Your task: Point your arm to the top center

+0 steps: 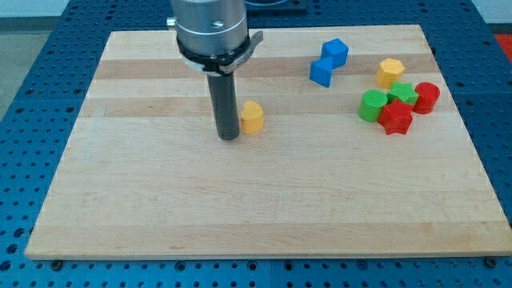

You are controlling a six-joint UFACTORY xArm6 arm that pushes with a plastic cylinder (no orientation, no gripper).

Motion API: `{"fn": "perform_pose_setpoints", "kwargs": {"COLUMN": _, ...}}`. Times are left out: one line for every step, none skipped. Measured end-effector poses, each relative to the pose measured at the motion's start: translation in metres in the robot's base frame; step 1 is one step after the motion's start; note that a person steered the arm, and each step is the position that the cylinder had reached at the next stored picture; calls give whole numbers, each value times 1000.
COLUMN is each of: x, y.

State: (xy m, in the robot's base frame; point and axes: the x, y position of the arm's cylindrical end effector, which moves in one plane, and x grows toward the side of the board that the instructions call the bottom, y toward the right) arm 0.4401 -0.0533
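Resting on the board [160,208], my tip [229,138] is being seen just left of the yellow block [252,117]; no fingers exist, nothing is being held.

Bright, even overhead lighting, no harsh glare. Soft short shadows under rod [227,138] and blocks, falling slightly toward view's bottom. Mild sheen on wooden board [240,208] near the top. Sharp focus throughout, slight softness at corners. No visible edge distortion or motion blur.
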Motion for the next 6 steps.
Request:
{"fn": "perform_pose_setpoints", "kwargs": {"x": -12, "y": 21}}
{"fn": "perform_pose_setpoints", "kwargs": {"x": -20, "y": 32}}
{"fn": "perform_pose_setpoints", "kwargs": {"x": -20, "y": 36}}
{"fn": "perform_pose_setpoints", "kwargs": {"x": -19, "y": 27}}
{"fn": "perform_pose_setpoints", "kwargs": {"x": -36, "y": -19}}
{"fn": "perform_pose_setpoints", "kwargs": {"x": -86, "y": -34}}
